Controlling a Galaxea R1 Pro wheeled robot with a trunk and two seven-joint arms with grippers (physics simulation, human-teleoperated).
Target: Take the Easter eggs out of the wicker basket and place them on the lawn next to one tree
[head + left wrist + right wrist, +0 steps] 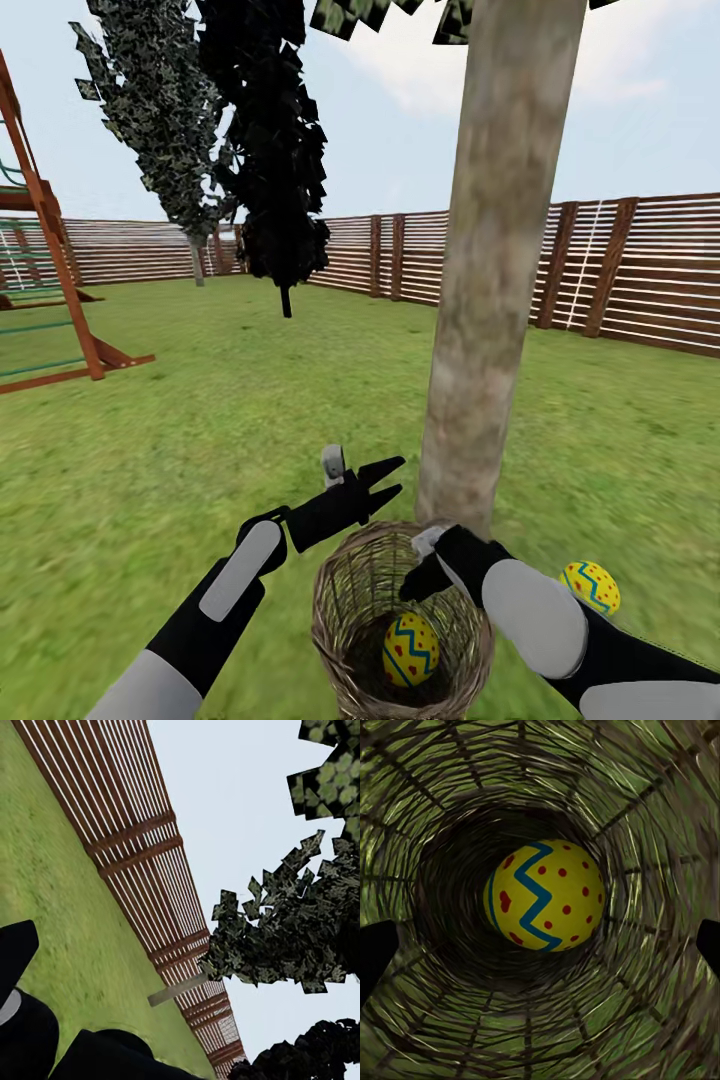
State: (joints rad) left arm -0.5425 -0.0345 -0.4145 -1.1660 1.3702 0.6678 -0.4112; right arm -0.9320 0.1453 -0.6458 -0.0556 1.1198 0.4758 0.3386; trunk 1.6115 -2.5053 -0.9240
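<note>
Hanging over the wicker basket [330,610], the right gripper [428,572] points down at an Easter egg [544,895] inside, fingers spread and empty. The left gripper [385,478] (also open) hovers beside the tree [490,300]. Another egg [590,586] lies on the lawn [250,420].

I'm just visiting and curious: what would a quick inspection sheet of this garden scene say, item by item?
Surface: lawn, mottled green grass, flat.
Job's things: wicker basket stands at the foot of the tree; one Easter egg lies at its bottom; a second egg lies on the grass beside the tree.
Clutter: nothing seen.
Hands: left hand open, above the grass just beyond the basket's rim; right hand open, empty, pointing down into the basket at the egg.
Cables: nothing seen.
Surroundings: slat fence, wooden play set, dark conifers.
</note>
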